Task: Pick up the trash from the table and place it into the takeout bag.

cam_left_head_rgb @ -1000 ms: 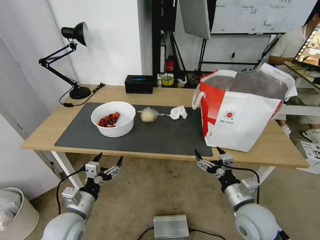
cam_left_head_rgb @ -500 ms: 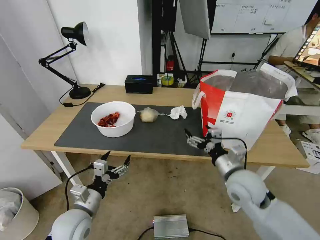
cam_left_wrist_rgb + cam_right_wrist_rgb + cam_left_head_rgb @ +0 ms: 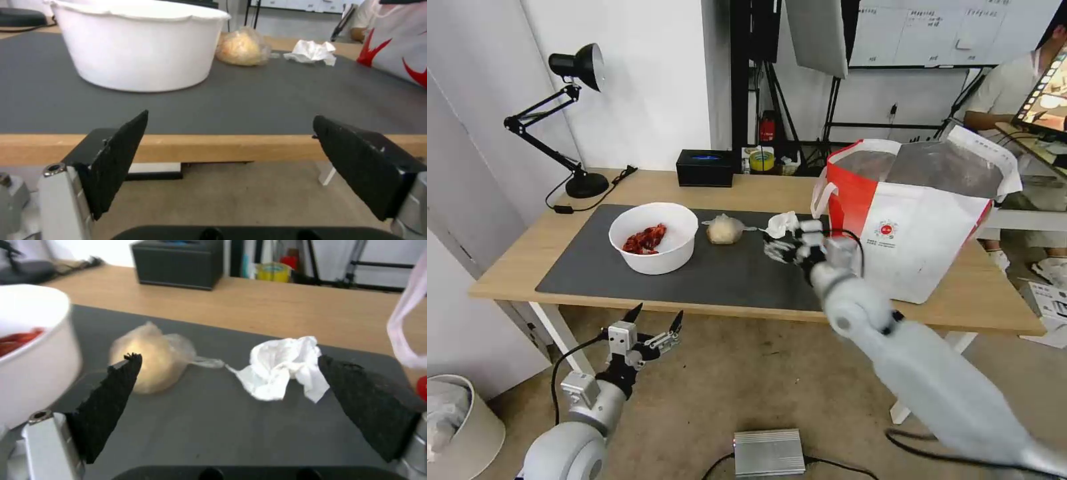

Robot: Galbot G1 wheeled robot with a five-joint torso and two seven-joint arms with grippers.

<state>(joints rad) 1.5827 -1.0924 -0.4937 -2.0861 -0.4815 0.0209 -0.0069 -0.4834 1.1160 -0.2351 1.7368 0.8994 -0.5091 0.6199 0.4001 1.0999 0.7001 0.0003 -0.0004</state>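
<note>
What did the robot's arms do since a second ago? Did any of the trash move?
The right gripper reached up from below the table edge, forward over the mat to just short of the crumpled tissue, open and holding nothing. The left gripper barely shifted, open below the table edge. The bowl, bagged lump, tissue and takeout bag stayed put.
</note>
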